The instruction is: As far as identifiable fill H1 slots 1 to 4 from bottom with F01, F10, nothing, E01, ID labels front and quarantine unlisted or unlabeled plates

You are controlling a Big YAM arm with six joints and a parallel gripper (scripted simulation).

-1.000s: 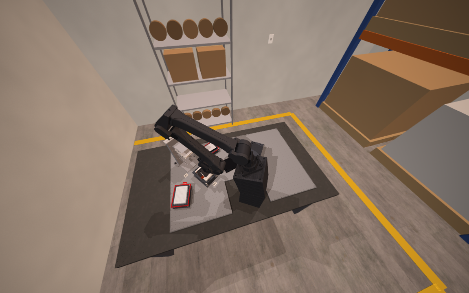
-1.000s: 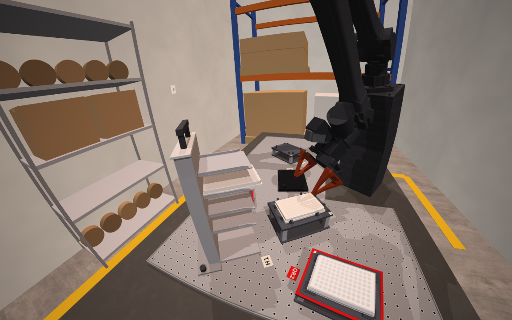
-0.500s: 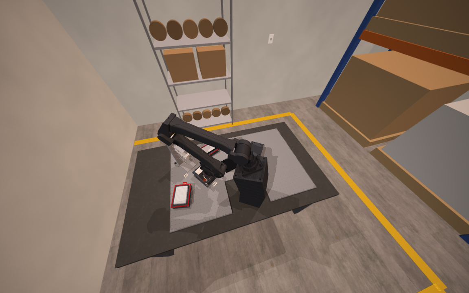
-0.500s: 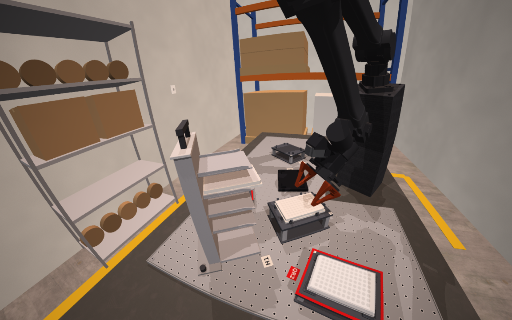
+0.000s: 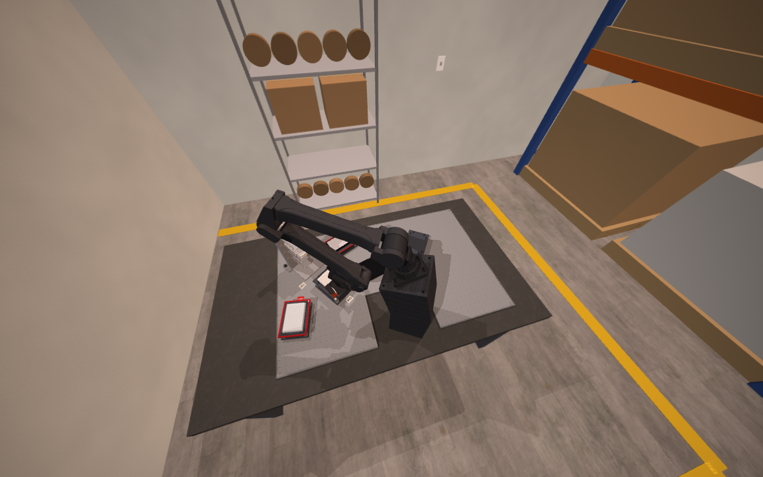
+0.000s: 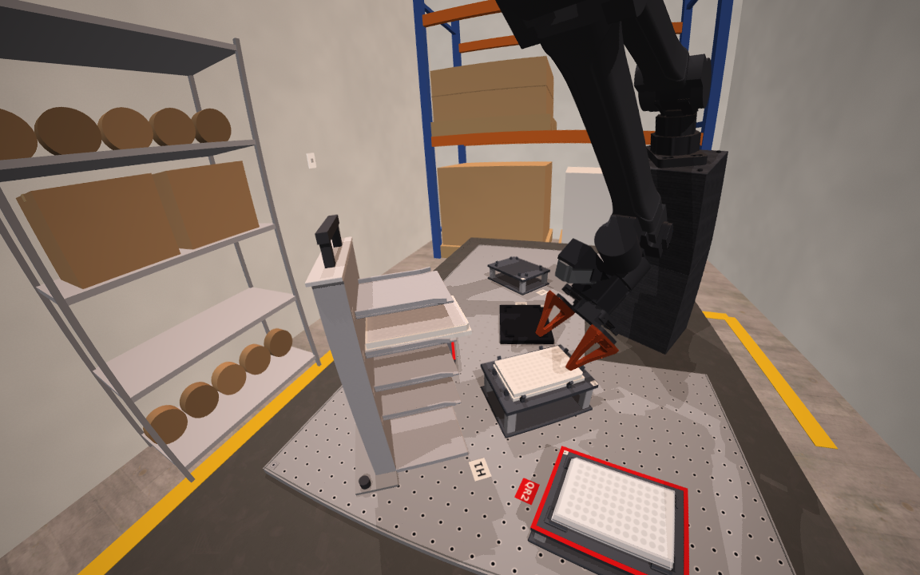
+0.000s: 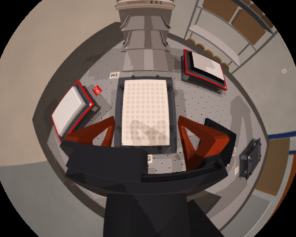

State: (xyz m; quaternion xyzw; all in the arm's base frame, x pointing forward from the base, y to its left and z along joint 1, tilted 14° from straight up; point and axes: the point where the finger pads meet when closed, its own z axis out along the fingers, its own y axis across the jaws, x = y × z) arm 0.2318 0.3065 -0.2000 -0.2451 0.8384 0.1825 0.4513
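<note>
The plate hotel H1 [image 6: 391, 357] stands on the deck, and its label [image 6: 478, 469] lies in front of it. One white plate [image 6: 417, 327] lies in an upper slot and juts a little out of the front. The lower shelves look bare. A white well plate [image 6: 533, 371] lies flat on a raised dark nest [image 6: 538, 400] in front of the hotel. My gripper [image 6: 577, 332] is open and empty, just above the end of that plate nearest the arm base. In the wrist view the orange fingers stand either side of the plate [image 7: 147, 112] without touching it.
QR2 [image 6: 609, 511], framed in red, holds a white plate. A second red-framed nest [image 7: 205, 68] beside the hotel also holds one. A flat black pad [image 6: 524, 323] and a dark empty nest [image 6: 518, 271] lie behind the gripper. The arm's base column [image 6: 678, 250] stands close on the right.
</note>
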